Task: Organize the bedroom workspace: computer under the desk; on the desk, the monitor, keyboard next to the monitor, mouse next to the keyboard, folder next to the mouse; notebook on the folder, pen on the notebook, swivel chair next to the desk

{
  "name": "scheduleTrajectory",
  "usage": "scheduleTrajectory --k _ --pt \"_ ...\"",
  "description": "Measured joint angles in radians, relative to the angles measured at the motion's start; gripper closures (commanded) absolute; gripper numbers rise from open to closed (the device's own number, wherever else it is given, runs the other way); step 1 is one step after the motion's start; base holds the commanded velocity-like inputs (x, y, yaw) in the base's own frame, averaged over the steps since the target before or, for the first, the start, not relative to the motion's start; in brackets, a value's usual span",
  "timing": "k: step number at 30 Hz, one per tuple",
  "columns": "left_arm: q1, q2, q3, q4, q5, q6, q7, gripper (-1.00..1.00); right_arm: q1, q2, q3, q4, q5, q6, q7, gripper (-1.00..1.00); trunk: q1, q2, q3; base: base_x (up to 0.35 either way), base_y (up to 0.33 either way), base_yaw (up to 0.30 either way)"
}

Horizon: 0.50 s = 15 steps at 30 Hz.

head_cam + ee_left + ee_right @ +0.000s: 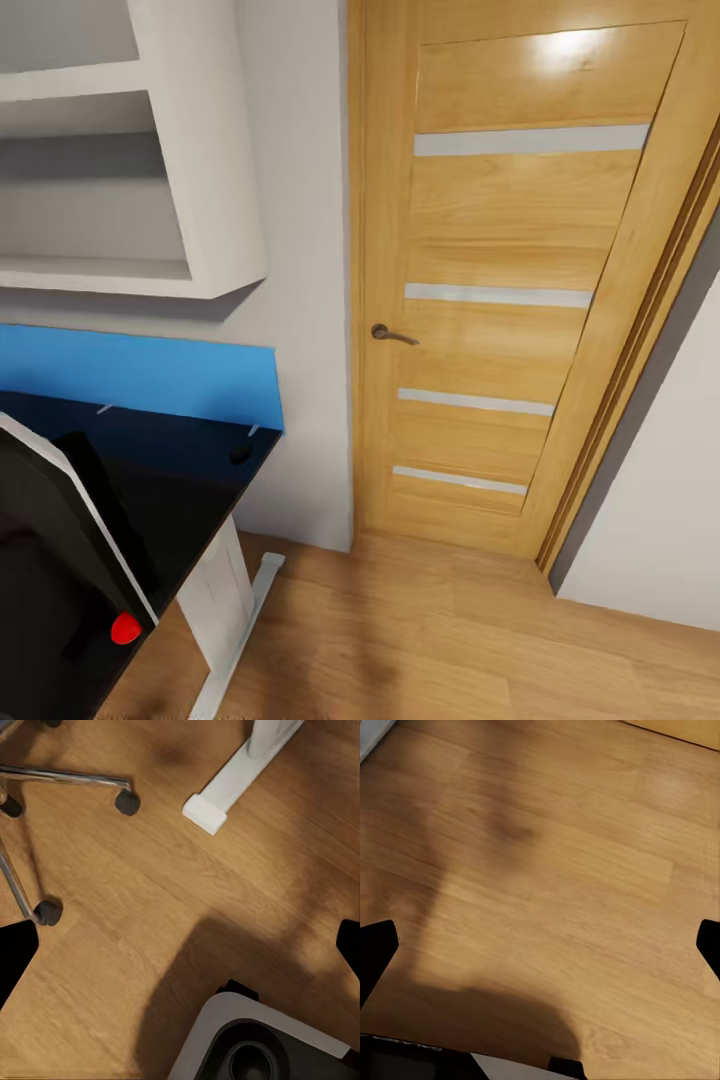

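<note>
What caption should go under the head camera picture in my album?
A closed wooden door with a grey handle, beside a white wall shelf and a black desk with a blue back panel.

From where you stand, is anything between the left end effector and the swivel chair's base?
Nothing visible. The left end effector is open, and just bare wooden floor lies between it and the chair's chrome legs and casters. The white desk foot stands to one side.
</note>
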Motion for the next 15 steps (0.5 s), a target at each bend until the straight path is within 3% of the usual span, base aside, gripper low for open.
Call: scheduleTrajectory --k 15 --pt "0.0 0.001 -0.001 0.0 0.0 0.003 -0.001 -1.0 0.0 0.001 0.0 0.0 0.0 0.004 -0.001 -1.0 0.0 0.0 0.0 -0.002 0.001 0.28"
